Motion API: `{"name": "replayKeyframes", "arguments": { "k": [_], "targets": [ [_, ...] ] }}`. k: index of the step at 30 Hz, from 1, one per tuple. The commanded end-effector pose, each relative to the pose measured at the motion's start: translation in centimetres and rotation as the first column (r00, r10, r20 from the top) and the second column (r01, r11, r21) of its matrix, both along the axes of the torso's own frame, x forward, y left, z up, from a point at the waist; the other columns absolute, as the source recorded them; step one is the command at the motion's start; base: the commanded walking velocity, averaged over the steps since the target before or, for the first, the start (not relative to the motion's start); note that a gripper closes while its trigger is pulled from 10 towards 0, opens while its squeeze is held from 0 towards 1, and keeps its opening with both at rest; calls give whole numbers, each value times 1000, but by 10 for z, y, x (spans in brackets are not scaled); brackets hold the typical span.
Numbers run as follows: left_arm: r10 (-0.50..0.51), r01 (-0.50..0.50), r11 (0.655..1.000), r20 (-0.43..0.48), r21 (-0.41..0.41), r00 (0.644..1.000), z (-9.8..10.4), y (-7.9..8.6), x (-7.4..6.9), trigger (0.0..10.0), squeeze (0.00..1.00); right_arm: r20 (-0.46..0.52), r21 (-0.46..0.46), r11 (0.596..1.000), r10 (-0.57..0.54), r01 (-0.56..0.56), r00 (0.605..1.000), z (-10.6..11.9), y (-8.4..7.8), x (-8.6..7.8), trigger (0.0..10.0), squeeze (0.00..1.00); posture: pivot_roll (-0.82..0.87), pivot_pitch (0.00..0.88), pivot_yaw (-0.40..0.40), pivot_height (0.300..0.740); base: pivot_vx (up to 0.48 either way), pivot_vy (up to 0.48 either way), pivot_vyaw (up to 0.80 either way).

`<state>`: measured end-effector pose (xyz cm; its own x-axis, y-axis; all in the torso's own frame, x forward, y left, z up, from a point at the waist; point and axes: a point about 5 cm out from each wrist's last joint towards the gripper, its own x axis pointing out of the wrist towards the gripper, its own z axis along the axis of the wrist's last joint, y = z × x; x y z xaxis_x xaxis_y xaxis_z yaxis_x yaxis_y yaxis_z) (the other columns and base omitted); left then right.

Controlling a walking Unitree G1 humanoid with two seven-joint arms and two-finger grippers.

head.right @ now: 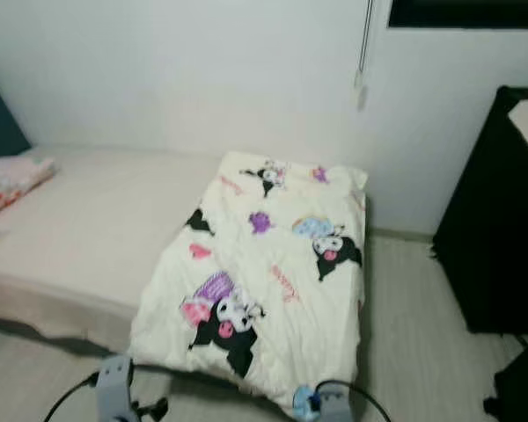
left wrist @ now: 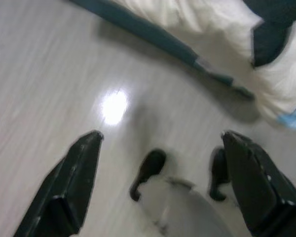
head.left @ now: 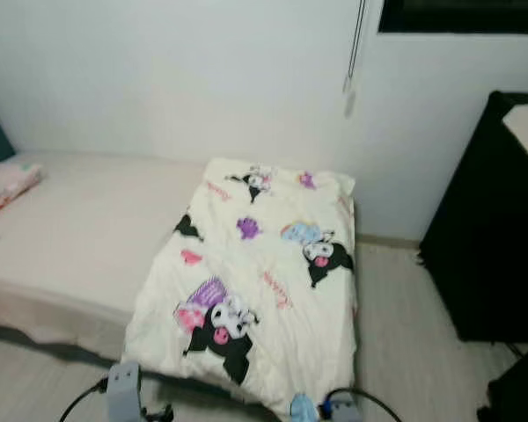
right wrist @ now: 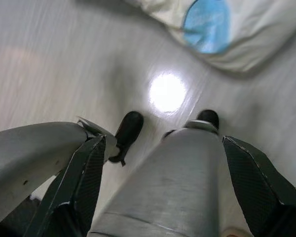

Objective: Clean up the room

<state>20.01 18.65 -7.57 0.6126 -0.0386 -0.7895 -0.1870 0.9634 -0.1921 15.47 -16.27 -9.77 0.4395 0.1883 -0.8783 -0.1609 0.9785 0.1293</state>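
Note:
A white blanket [head.left: 255,272] printed with black, pink and purple cartoon figures lies spread over the right end of a cream bed [head.left: 88,229]. Its near edge hangs over the bedside toward the floor, with a blue patch [right wrist: 207,24] at one corner. Both arms hang low in front of the bed. My left gripper [left wrist: 162,136] is open above the pale floor, holding nothing. My right gripper [right wrist: 164,143] is open as well, over the floor beside the blanket's hanging corner. My own grey legs and black feet [left wrist: 148,170] show under both grippers.
A pink patterned pillow [head.left: 4,186] lies at the bed's far left. A tall black cabinet [head.left: 493,220] stands at the right, with a strip of pale wood floor [head.left: 405,316] between it and the bed. A blind cord [head.left: 352,53] hangs on the white wall.

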Motion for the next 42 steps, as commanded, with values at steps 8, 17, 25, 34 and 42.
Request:
{"name": "replayKeyframes", "arguments": {
  "k": [8, 17, 25, 34, 42],
  "targets": [
    [5, -4, 1000, -24, 16, 1000, -4, 6, -9, 10000, 0, -52, 1, 1000, -22, 22, 998, -5, -1, -13, 10000, 0, 4, 0, -3, 740, 0, 0, 415],
    [-2, 3, 1000, -26, 26, 1000, -4, 7, -10, 10000, 0, -52, -14, 1000, -5, 4, 999, -6, -1, -16, 10000, 0, 3, 0, 4, 740, 0, 0, 416],
    [-14, 15, 1000, -23, 27, 1000, -4, 7, -10, 10000, 0, -42, -22, 1000, 7, -8, 999, -6, -2, -16, 10000, 0, 1, 0, 6, 740, 0, 0, 420],
    [15, -14, 999, -22, 43, 1000, -2, 10, -6, 10000, 0, -38, -24, 999, 29, -30, 999, -6, 0, -16, 10000, 0, 1, 0, 10, 740, 0, -347, 419],
    [-1, 3, 999, -29, 54, 1000, -2, 10, -6, 10000, 0, -38, -30, 999, 38, -40, 999, -7, 1, -17, 10000, 0, 0, 0, 12, 740, 0, 0, 419]
  ]
}}
